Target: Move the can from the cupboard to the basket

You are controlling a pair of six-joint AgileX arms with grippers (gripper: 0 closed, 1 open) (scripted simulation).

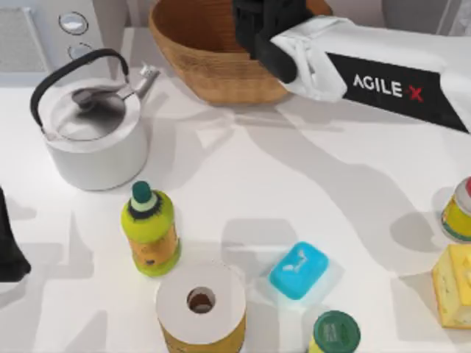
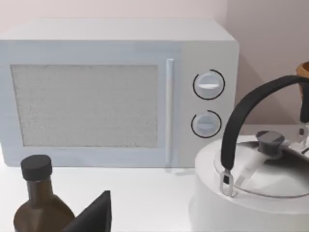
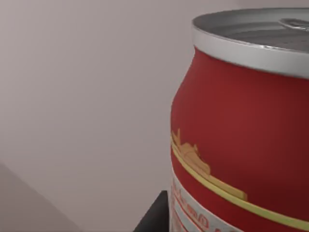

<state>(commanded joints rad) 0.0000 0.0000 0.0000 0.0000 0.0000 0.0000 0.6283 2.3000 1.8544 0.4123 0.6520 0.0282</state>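
Observation:
The red can with its silver top looms very close in the right wrist view, against a plain wall, with one dark finger of my right gripper beside its lower side. From above, my right gripper hangs over the tan wicker basket at the back of the table, shut on the can, which the arm hides there. The cupboard is mostly out of view. My left arm stays parked at the table's left edge.
A white kettle stands left of the basket, in front of a white microwave. Nearer the front are a green-yellow bottle, a paper roll, a blue soap, a green-lidded jar, a yellow-labelled tin and a yellow box.

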